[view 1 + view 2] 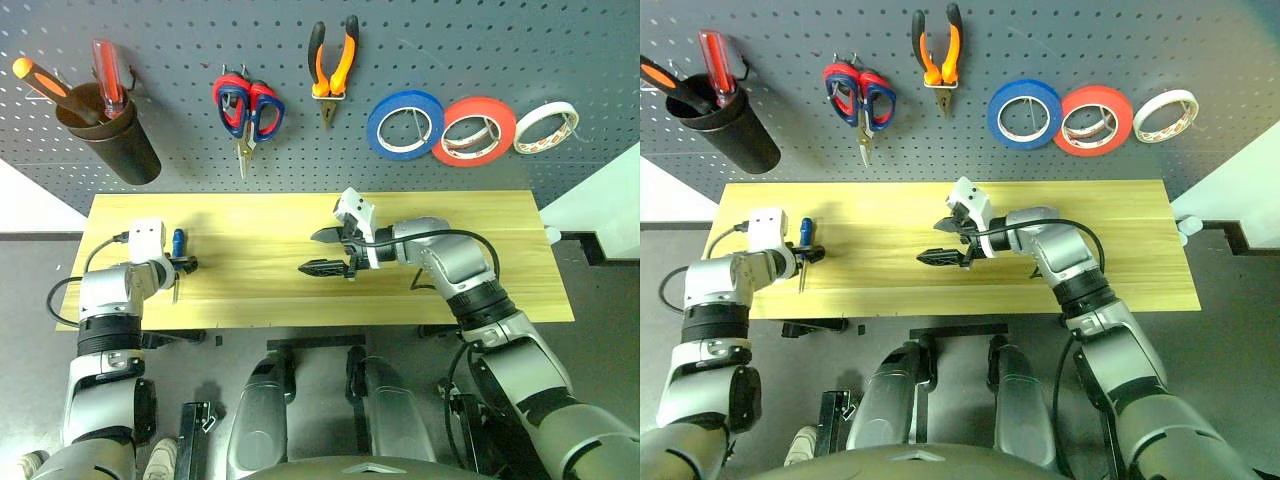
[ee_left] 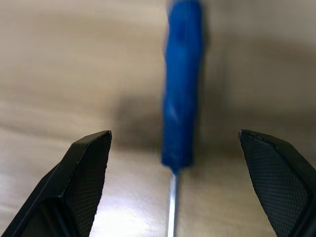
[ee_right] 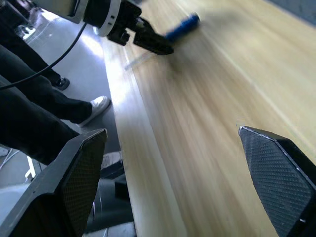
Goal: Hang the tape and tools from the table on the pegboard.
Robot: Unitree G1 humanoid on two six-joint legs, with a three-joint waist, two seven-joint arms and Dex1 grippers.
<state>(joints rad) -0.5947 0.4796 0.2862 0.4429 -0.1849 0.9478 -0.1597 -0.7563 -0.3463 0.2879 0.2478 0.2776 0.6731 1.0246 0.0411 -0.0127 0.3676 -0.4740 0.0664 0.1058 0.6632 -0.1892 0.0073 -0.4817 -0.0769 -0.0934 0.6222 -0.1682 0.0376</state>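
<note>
A small blue-handled screwdriver (image 1: 177, 244) lies on the wooden table (image 1: 450, 290) near its left end. My left gripper (image 2: 175, 136) is open just above it, one black finger (image 2: 84, 173) on each side of where the handle meets the shaft, not touching. My right gripper (image 1: 322, 251) hangs open and empty over the middle of the table, pointing left. On the pegboard (image 1: 180, 40) hang the blue tape (image 1: 405, 125), the orange-and-black pliers (image 1: 333, 65) and scissors (image 1: 247, 110) with red and dark blue on the handles.
A dark cup (image 1: 115, 135) on the pegboard's left holds an orange and a red screwdriver. A red tape roll (image 1: 480, 130) and a white one (image 1: 546, 127) hang right of the blue tape. A person's dark-trousered legs and white shoe (image 3: 96, 106) stand beyond the table's edge.
</note>
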